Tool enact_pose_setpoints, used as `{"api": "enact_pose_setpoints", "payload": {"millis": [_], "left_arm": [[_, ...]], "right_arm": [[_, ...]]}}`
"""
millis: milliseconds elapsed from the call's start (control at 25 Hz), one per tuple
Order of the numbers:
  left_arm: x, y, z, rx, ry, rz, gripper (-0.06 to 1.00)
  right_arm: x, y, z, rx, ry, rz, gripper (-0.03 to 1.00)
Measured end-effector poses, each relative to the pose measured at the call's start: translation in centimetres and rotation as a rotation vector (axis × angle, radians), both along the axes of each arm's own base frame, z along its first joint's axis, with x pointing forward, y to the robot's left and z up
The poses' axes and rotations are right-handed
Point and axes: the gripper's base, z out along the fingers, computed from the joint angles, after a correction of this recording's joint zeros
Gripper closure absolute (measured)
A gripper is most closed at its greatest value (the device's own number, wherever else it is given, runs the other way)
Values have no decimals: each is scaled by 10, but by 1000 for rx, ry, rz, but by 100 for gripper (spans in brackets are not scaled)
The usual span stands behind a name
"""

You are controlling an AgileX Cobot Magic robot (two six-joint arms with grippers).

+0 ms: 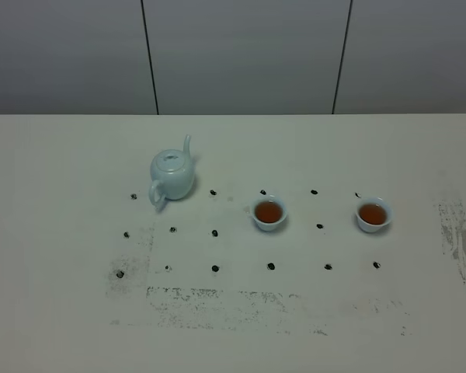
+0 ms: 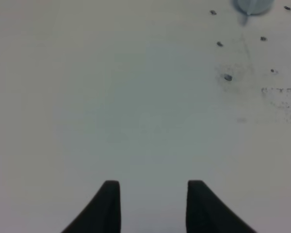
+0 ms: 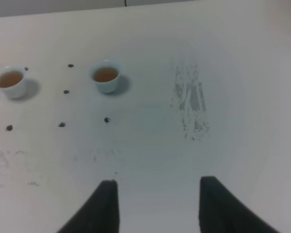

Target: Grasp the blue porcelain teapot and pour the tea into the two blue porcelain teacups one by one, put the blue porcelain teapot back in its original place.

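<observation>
The left gripper [image 2: 153, 206] hangs with its jaws parted and nothing between them, only bare worktop [image 2: 111, 111] close ahead; the teapot [image 2: 252, 6] stands far ahead of it and off to one side, upright among black dots. The right gripper [image 3: 155, 206] shows a gap between its fingers and sits partly open, grasping nothing, with the nearer cup [image 3: 106, 76] well ahead and the second cup [image 3: 10, 81] farther across. Both cups already hold amber tea. The glazed pot looks hard, slick and breakable, fairly weighty if full; its loop handle [image 1: 155, 194] seems the safest hold.
</observation>
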Motion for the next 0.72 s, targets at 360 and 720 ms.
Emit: {"api": "enact_pose_setpoints", "payload": {"millis": [360, 720], "left_arm": [[0, 0, 0, 0, 1, -9, 59], [0, 0, 0, 0, 1, -9, 59]], "right_arm": [[0, 0, 0, 1, 0, 0, 60], [0, 0, 0, 1, 0, 0, 60]]}}
